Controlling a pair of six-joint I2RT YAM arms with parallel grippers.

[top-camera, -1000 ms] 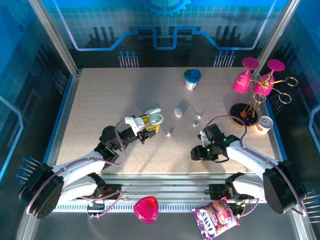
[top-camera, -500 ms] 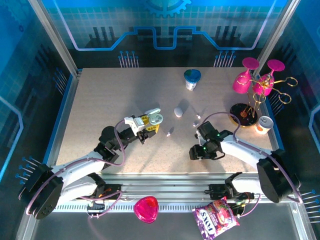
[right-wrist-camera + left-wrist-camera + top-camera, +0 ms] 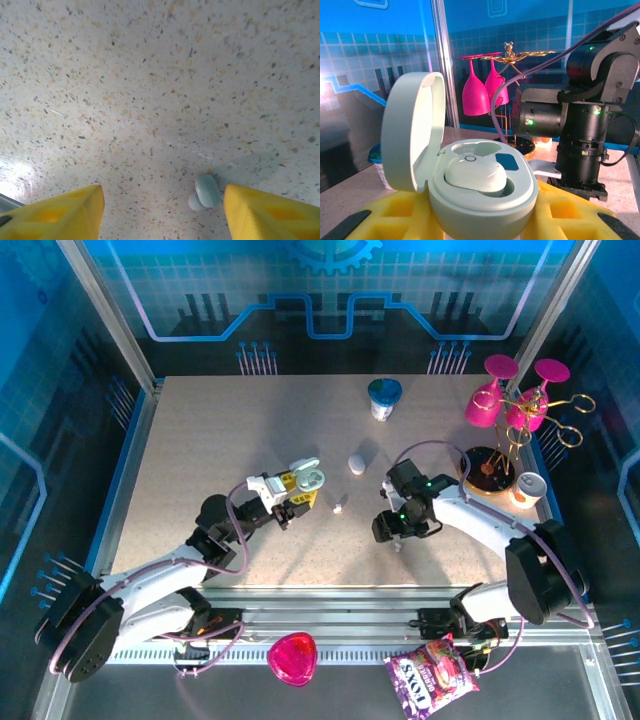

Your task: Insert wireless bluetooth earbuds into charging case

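Note:
My left gripper (image 3: pixel 482 222) is shut on the open charging case (image 3: pixel 485 190), which sits upright between its yellow fingers (image 3: pixel 560 217). The lid (image 3: pixel 412 130) is swung back. One earbud (image 3: pixel 477 175) lies in the near socket and the far socket (image 3: pixel 487 148) is bare. From above, the case (image 3: pixel 307 478) hangs left of centre. My right gripper (image 3: pixel 162 212) points down at the table, open, with a pale earbud (image 3: pixel 206 192) lying between its fingers, close to the right fingertip (image 3: pixel 265 215). Another loose earbud (image 3: pixel 340 507) rests on the table between the arms.
A closed white oval case (image 3: pixel 356 462) lies beyond the loose earbud. A cup (image 3: pixel 384 398) stands at the back, with pink wine glasses on a gold rack (image 3: pixel 510 405) and a can (image 3: pixel 527 489) at the right. A pink object (image 3: pixel 292 657) and a candy bag (image 3: pixel 432 677) lie off the front edge.
My right gripper has shifted farther from the bases and slightly left across the table. The left gripper has barely moved and still holds the open case.

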